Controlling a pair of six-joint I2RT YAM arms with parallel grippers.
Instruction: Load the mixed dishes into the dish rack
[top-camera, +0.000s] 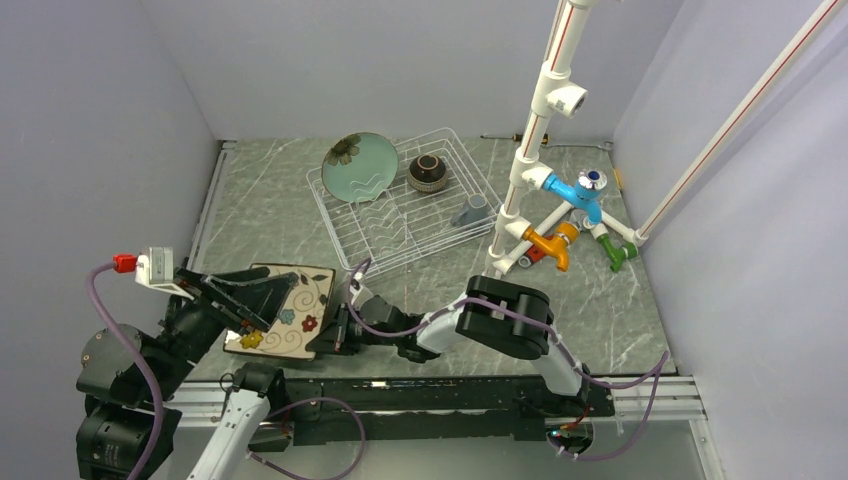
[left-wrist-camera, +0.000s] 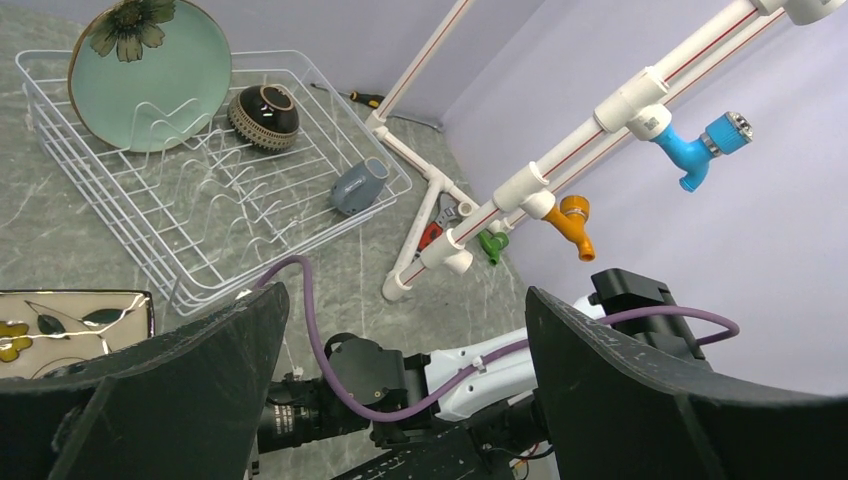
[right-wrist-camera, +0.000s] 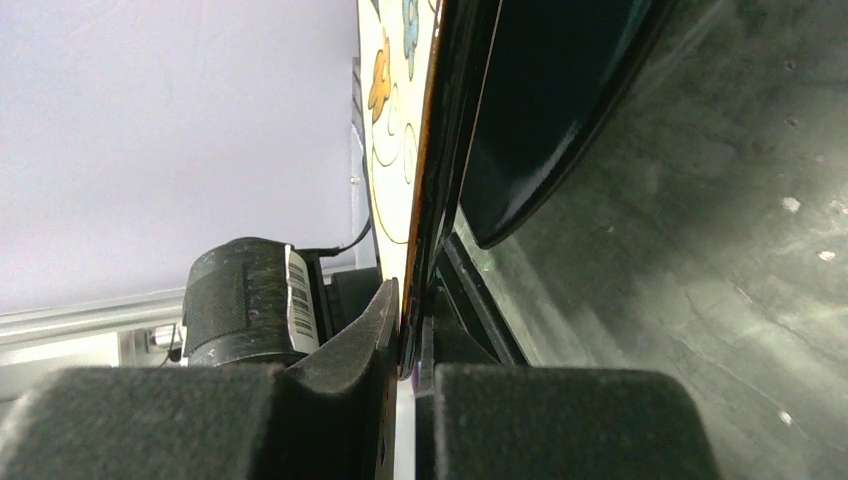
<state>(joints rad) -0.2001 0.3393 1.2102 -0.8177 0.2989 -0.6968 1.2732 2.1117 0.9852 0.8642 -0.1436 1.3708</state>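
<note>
The white wire dish rack (top-camera: 400, 225) (left-wrist-camera: 200, 225) holds the pale green plate (top-camera: 360, 165) (left-wrist-camera: 150, 75) standing at its back left, the brown bowl (top-camera: 428, 172) (left-wrist-camera: 265, 115) and the grey mug (top-camera: 470, 210) (left-wrist-camera: 360, 187) on its side. The cream floral square plate (top-camera: 300, 300) (left-wrist-camera: 70, 315) (right-wrist-camera: 395, 150) is at the front left. My right gripper (top-camera: 335, 330) (right-wrist-camera: 410, 310) is shut on its right edge. My left gripper (top-camera: 275, 300) (left-wrist-camera: 405, 330) is open and empty over the plate's left part.
The white pipe stand (top-camera: 530, 170) (left-wrist-camera: 560, 150) with blue, orange and green fittings stands right of the rack. A screwdriver (top-camera: 500, 136) (left-wrist-camera: 355, 97) lies at the back wall. Grey walls close in the left, back and right sides.
</note>
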